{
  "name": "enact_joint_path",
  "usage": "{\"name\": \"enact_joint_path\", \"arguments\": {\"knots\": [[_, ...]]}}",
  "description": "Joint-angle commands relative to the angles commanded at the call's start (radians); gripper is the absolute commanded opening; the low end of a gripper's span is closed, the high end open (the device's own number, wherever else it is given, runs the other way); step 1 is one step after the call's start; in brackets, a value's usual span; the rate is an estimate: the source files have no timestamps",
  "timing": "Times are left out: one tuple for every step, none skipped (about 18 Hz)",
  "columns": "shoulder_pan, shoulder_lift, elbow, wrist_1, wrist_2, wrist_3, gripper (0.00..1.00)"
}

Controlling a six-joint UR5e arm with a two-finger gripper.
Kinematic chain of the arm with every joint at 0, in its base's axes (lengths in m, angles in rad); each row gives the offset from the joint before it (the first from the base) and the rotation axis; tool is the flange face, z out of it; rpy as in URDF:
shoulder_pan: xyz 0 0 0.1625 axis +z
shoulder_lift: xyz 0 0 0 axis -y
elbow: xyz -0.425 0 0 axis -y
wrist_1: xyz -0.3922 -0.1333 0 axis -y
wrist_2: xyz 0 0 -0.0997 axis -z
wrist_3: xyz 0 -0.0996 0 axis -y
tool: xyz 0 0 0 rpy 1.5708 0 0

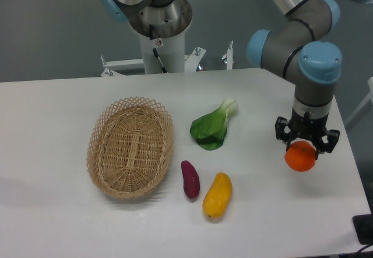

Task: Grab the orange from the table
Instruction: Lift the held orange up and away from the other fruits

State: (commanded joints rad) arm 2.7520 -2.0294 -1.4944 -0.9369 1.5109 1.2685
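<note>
The orange (300, 156) hangs clenched in the gripper (304, 146), above the counter (58, 223), well right of the mango (217, 195). It looks firm, round and light; fingers across its widest middle should hold it securely.
</note>
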Motion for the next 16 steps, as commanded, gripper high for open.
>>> {"name": "enact_joint_path", "arguments": {"knots": [[0.0, -0.003, 0.026, -0.043, 0.005, 0.002, 0.53], [0.0, -0.005, 0.037, -0.063, 0.005, 0.002, 0.53], [0.0, -0.005, 0.042, -0.069, 0.005, 0.003, 0.53], [0.001, -0.005, 0.042, -0.069, 0.005, 0.003, 0.53], [0.002, -0.005, 0.042, -0.068, 0.005, 0.011, 0.53], [0.002, -0.005, 0.04, -0.071, 0.005, 0.026, 0.53], [0.002, -0.006, 0.04, -0.071, 0.005, 0.037, 0.52], [0.002, -0.005, 0.04, -0.071, 0.005, 0.037, 0.52], [0.003, -0.003, 0.04, -0.072, 0.005, 0.037, 0.52], [0.003, -0.003, 0.04, -0.072, 0.005, 0.037, 0.52], [0.003, -0.003, 0.039, -0.072, 0.005, 0.037, 0.52], [0.003, -0.003, 0.039, -0.072, 0.005, 0.037, 0.52], [0.002, -0.003, 0.037, -0.072, 0.005, 0.037, 0.52], [0.002, -0.003, 0.036, -0.071, 0.006, 0.037, 0.52], [0.002, -0.005, 0.034, -0.068, 0.006, 0.037, 0.52], [0.002, -0.006, 0.032, -0.066, 0.006, 0.035, 0.52]]}}
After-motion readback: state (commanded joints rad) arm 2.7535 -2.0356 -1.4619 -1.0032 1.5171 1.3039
